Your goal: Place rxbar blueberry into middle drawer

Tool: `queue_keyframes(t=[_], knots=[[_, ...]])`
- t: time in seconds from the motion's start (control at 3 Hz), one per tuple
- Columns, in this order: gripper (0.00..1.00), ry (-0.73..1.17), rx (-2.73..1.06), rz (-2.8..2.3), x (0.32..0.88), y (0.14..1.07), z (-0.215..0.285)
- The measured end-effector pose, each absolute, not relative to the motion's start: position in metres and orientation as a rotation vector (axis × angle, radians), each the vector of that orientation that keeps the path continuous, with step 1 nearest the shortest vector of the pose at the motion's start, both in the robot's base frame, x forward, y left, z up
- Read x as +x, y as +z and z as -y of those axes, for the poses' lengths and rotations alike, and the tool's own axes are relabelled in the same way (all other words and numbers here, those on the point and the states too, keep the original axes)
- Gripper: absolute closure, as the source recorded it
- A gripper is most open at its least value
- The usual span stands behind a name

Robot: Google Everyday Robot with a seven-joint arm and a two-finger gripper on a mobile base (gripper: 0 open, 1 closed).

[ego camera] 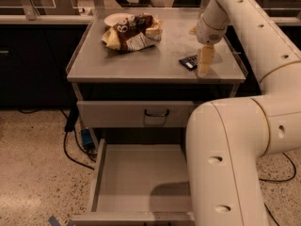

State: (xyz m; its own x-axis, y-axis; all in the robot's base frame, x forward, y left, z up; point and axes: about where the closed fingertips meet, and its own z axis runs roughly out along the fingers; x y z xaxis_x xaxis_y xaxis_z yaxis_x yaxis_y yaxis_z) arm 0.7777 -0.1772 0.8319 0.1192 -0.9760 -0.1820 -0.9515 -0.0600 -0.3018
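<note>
Where the white arm [244, 140] bends down from the upper right of the frame, the tool [205, 61] is seen pointing downward over the right part of the desk [141, 62]. Its tip is set at the desk surface, close to the front edge. Whether the tool is apart or together cannot be told from this view. The rxbar blueberry [189, 61] is found lying flat on the desk, just to the left of the tool. Its right end is covered by the tool, so contact between them cannot be judged. Its dark wrapper with pale lettering is turned at a slant.

Further left, toward the back of the desk, a heap of brown-and-yellow snack bags [132, 32] is seen, well apart from the bar. A white plate [116, 19] is partly hidden behind the heap. Below the desk top, a closed drawer [136, 114] with a dark handle [156, 113] is shown. Beneath it, an open drawer [141, 182] is pulled out toward the bottom of the frame; its right side is hidden by the arm. Black cables [75, 147] are laid on the speckled floor [33, 173] at the left.
</note>
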Motion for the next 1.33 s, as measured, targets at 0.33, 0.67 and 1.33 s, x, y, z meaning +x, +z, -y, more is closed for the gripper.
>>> queue_keyframes(t=[0.33, 0.67, 1.33], knots=[[0.00, -0.099, -2.060, -1.877, 0.7777, 0.8319, 0.1772], [0.16, -0.099, -2.060, -1.877, 0.7777, 0.8318, 0.1772], [0.37, -0.099, -2.060, -1.877, 0.7777, 0.8318, 0.1772]])
